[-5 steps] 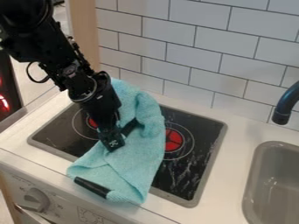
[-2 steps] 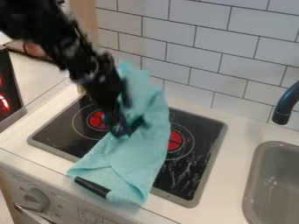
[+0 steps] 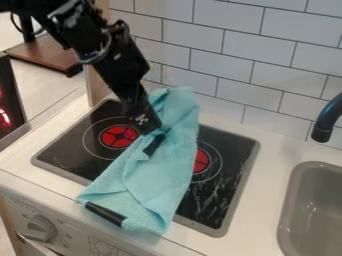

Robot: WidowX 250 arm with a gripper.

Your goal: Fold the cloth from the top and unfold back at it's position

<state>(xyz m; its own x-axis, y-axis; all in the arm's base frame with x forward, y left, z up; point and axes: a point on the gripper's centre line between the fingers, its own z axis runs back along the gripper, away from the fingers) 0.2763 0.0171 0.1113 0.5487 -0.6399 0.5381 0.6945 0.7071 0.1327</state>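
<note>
- I am hanging down from the upper left of the view, with my fingers (image 3: 152, 131) touching the upper part of the turquoise cloth (image 3: 155, 182); whether they are standing open or closing on the fabric, I cannot tell.
- The cloth is lying rumpled over the middle of the black cooktop (image 3: 228, 200), its upper end reaching towards the tiled wall (image 3: 287, 47) and its lower end lapping over the front rim onto the white counter (image 3: 259, 205).
- One black strip (image 3: 153, 144) is showing on the cloth just below me, and another black strip (image 3: 105, 213) is edging its lower end.
- The left red burner (image 3: 119, 136) is showing beside the cloth, while the cloth is partly covering the right red burner (image 3: 200, 161).
- The grey sink (image 3: 288, 220) is sitting to the right of the cooktop, with the dark faucet (image 3: 325, 120) curving down near it.
- A knob (image 3: 40, 229) is jutting from the front panel, at the lower left.
</note>
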